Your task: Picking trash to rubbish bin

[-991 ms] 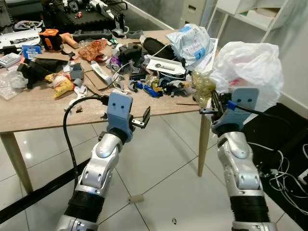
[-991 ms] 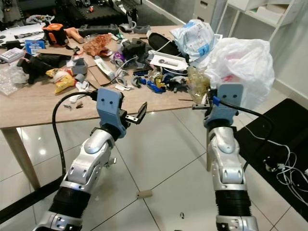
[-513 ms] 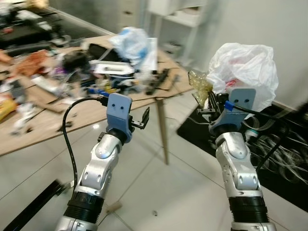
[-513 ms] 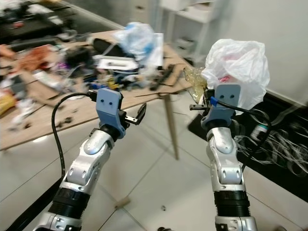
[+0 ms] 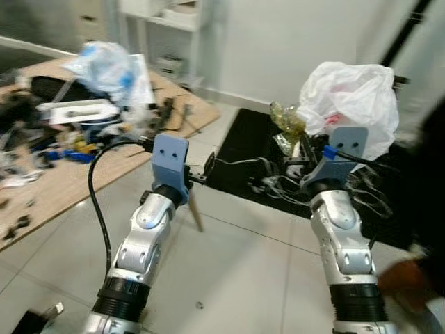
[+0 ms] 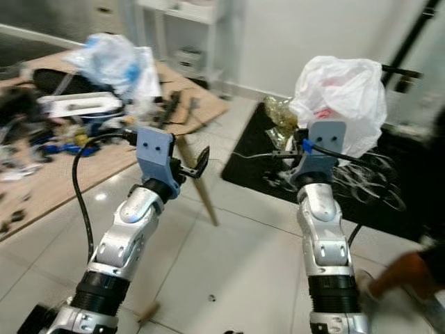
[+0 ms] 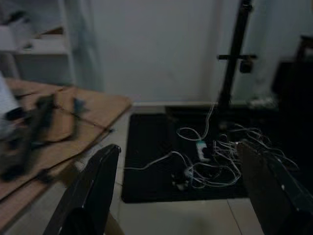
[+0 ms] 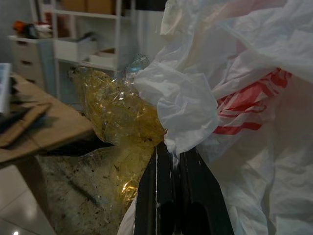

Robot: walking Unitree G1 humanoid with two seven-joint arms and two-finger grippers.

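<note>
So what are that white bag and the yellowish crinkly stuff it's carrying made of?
The white bag looks like thin, slightly glossy plastic film: it crumples in soft folds and red print shows through. The yellowish wrap seems to be clear cellophane-like plastic, shiny and creased, with dark specks. The right tool pinches both.

Blurred cluttered table (image 5: 42, 188); perhaps a person's foot (image 6: 410, 271), cropped.

Cluttered table (image 5: 83, 163) at left, plastic bag (image 5: 111, 66) on its far end, shelf unit (image 5: 163, 28) behind it. Floor mat (image 5: 243, 163) ahead center with tangled cables (image 7: 210, 161) on it, stand pole (image 7: 234, 54) rising behind them. Right gripper (image 5: 306, 149) raised at right, white plastic bag (image 5: 351, 101) and crumpled wrapper (image 5: 288, 125) pinched in it; left gripper (image 5: 206, 170) raised at center-left, nothing between its spread fingers
</note>
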